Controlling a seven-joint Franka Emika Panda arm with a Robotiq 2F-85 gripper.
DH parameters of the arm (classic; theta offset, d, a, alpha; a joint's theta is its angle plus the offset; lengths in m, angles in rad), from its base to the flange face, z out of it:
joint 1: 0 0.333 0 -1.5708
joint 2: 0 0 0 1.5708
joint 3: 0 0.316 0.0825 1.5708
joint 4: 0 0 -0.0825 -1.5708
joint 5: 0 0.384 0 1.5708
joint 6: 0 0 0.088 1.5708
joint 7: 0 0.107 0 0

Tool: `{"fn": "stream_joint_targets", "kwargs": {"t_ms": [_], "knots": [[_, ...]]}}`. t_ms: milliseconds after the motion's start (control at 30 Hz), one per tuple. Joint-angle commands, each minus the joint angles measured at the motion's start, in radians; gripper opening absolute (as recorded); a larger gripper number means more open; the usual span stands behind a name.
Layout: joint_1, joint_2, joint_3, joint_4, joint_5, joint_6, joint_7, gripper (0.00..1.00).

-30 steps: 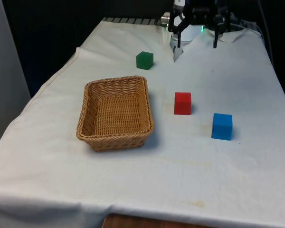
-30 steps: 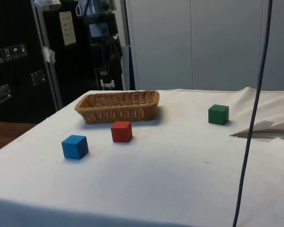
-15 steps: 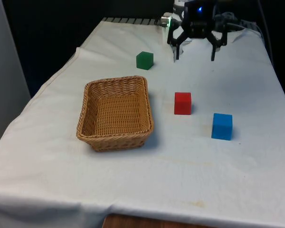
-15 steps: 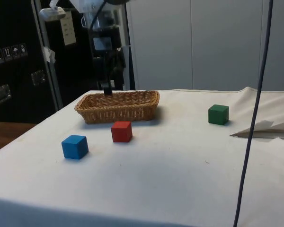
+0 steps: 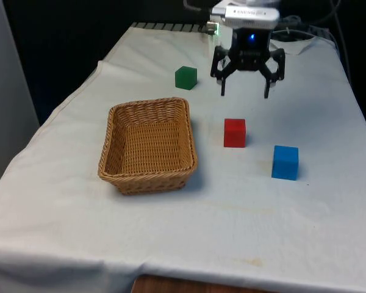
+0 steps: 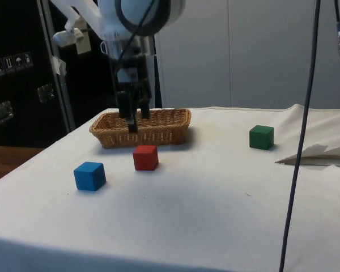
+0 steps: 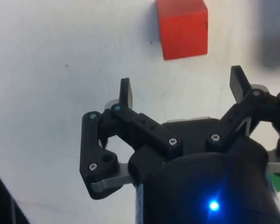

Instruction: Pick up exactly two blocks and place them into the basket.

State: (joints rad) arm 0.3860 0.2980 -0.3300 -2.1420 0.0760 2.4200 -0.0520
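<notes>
Claw point(image 5: 244, 94) hangs spread and empty above the desk point(image 5: 305, 232), beyond the red block point(image 5: 235, 132), apparently positioned for a first pick; basket point(image 5: 148, 145) holds nothing.

On the worktop point(image 5: 305, 232): basket point(image 5: 148, 145) toward the front view's left, one block point(image 5: 235, 132) just right of it, another point(image 5: 285, 162) farther right and nearer, a third point(image 5: 185, 77) behind the basket.
</notes>
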Motion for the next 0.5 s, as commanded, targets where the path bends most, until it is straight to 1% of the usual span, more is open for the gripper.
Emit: {"fn": "stream_joint_targets", "kwargs": {"t_ms": [0,33,100,133,167,200,267,300,333,367,467], "knots": [[-0.001,0.008,0.001,0.002,0.000,0.007,-0.003,1.00],[-0.008,0.026,0.011,0.007,0.018,0.024,-0.024,1.00],[-0.010,0.044,0.014,0.013,0.018,0.036,-0.031,1.00],[-0.012,0.057,0.017,0.011,0.019,0.055,-0.037,1.00],[-0.012,0.057,0.017,0.011,0.019,0.055,-0.037,1.00],[-0.014,0.069,0.018,0.009,0.021,0.072,-0.042,1.00],[-0.016,0.082,0.020,0.008,0.025,0.087,-0.047,1.00],[-0.016,0.087,0.020,0.008,0.027,0.093,-0.048,1.00],[-0.007,0.087,0.008,0.012,0.007,0.079,-0.031,1.00],[-0.016,0.092,0.020,0.008,0.029,0.098,-0.049,1.00],[-0.014,0.105,0.019,0.008,0.030,0.113,-0.048,1.00]]}}
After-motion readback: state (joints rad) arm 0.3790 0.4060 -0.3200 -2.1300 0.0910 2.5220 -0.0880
